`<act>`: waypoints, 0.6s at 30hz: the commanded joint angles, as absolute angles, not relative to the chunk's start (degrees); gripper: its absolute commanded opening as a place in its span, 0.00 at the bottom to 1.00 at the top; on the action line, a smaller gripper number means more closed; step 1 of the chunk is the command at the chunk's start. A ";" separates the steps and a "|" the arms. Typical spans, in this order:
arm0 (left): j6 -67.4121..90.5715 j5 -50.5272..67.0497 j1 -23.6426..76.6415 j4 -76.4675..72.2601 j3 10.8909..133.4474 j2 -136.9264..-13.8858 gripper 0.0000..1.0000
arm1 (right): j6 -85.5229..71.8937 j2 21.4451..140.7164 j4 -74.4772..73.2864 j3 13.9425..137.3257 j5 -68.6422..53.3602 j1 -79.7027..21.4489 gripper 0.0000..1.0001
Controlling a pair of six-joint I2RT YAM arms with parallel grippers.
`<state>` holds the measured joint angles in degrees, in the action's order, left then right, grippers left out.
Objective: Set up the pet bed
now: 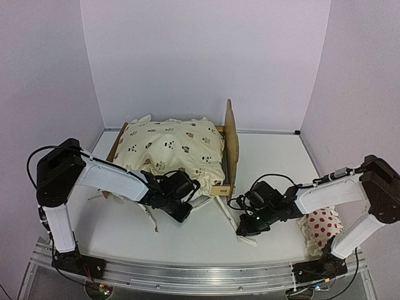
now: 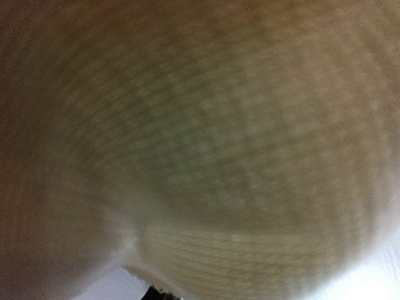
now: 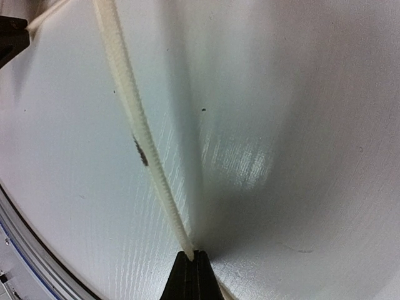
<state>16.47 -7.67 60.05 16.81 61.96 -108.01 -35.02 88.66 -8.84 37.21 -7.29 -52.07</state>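
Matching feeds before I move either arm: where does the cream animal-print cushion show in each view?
Top external: the cushion lies on the pet bed, middle left of frame.
Left wrist: blurred cream fabric fills the frame, probably the cushion.
Right wrist: only its tie, running down to the shut right gripper.
Shared landmark: the white table, in the top and right wrist views.

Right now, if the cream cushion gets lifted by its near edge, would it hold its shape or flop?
Probably floppy: the cushion bulges and spills over the near rail of the pet bed, so it would likely sag. Likely light for its size, being puffy fabric. Its thin tie trails across the table and may drag or snag.
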 commanded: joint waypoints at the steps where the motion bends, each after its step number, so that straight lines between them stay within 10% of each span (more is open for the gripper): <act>1: 15.23 -1.73 59.77 20.74 58.55 -109.37 0.06 | -35.62 88.34 -11.00 37.36 -7.70 -52.36 0.00; 18: 15.36 8.57 63.75 27.12 60.06 -89.90 0.00 | -38.74 98.39 -9.33 46.24 -15.94 -52.73 0.00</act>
<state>15.84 4.09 62.99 24.66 60.12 -97.16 -36.53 94.83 -9.75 43.18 -12.28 -52.07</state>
